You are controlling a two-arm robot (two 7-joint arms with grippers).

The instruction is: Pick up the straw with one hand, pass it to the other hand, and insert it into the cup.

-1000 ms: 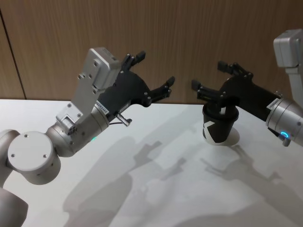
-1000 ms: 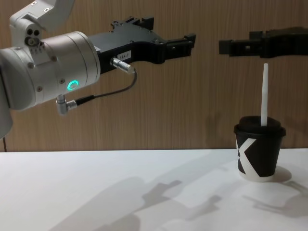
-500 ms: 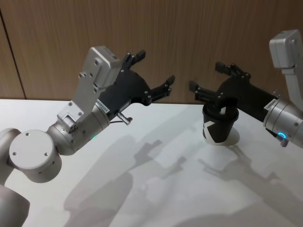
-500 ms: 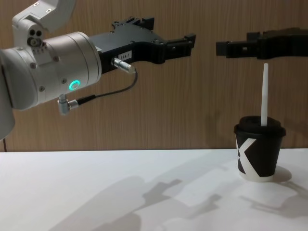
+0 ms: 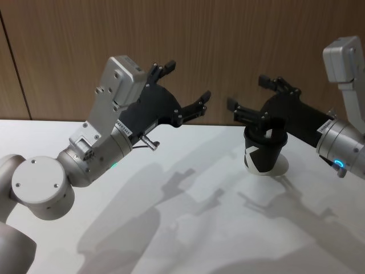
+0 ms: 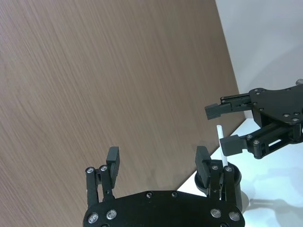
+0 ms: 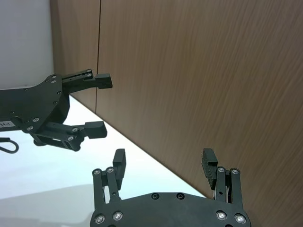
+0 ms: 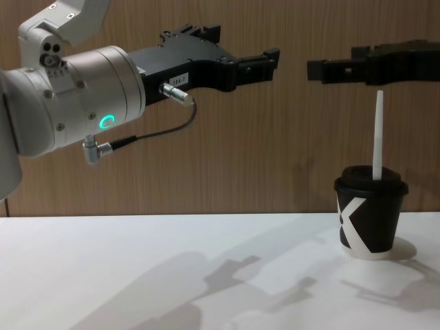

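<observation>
Straw point(image 8: 377, 134) upright in cup point(image 8: 370, 220); insertion judged complete. Right claw point(image 8: 335, 67) spread apart above it, left claw point(image 8: 237, 51) likewise, unladen. Next: withdraw both.

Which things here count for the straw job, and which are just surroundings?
Part of the job:
- straw, standing upright in the cup's lid
- cup on the table
- right gripper, open, above the straw and apart from it
- left gripper, open, raised off to the cup's left

Just surroundings:
- white table
- wood-panel wall
</observation>
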